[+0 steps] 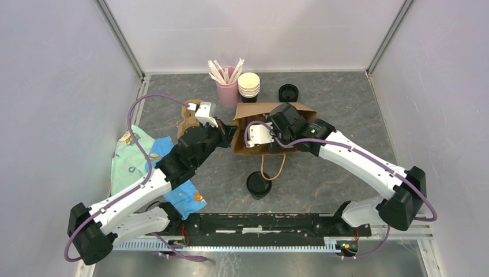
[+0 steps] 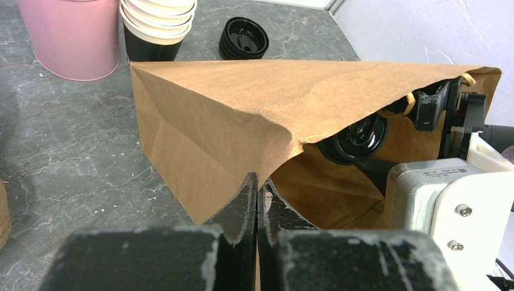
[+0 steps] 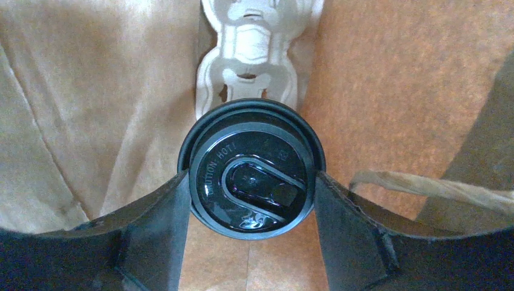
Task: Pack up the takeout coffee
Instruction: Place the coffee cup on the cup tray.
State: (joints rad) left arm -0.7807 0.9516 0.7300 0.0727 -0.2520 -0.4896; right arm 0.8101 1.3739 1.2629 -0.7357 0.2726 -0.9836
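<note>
The brown paper bag stands upright mid-table, its mouth held up. My left gripper is shut on the bag's rim, lifting the top flap. My right gripper reaches inside the bag, and only its wrist shows from above. Its two fingers press either side of the takeout coffee, a black cup with a round black lid. The left wrist view shows that lid through the bag's mouth. A pale moulded carrier sits deeper in the bag, just beyond the cup.
Another lidded black cup stands near the front. At the back are a pink cup of stirrers, stacked lidless cups and a stack of black lids. A brown carrier and patterned cloth lie left.
</note>
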